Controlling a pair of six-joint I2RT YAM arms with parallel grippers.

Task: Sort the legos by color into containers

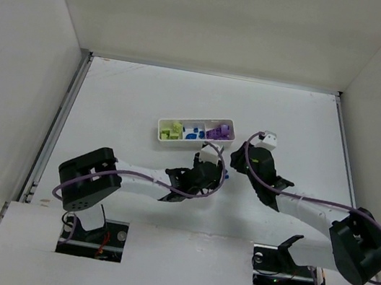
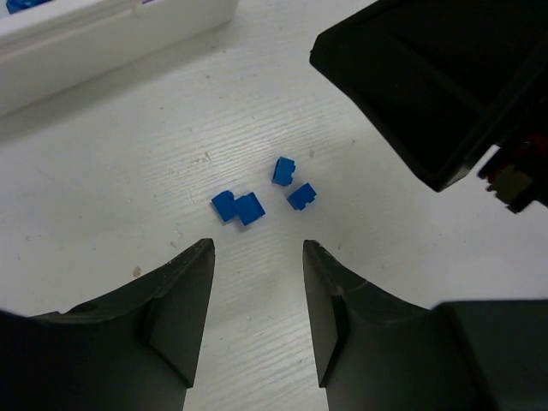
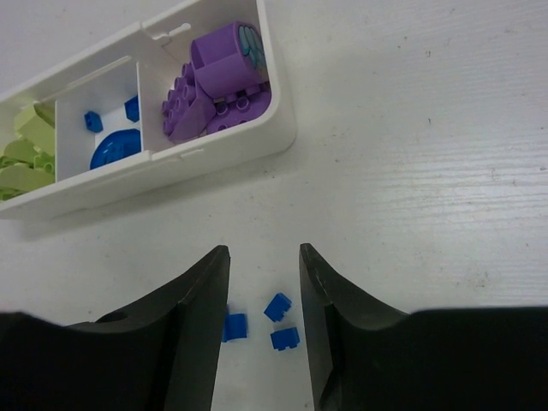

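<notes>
While a few loose blue legos lie on the desk near the tray, both arms hang over them. Left end effector: jaws apart, nothing between them, bricks just past its tips. Right end effector: jaws apart, gripping nothing, blue bricks showing in the gap on the desk below. Tray contents: lime pieces in the left compartment, blue pieces in the middle, purple pieces in the right.
</notes>
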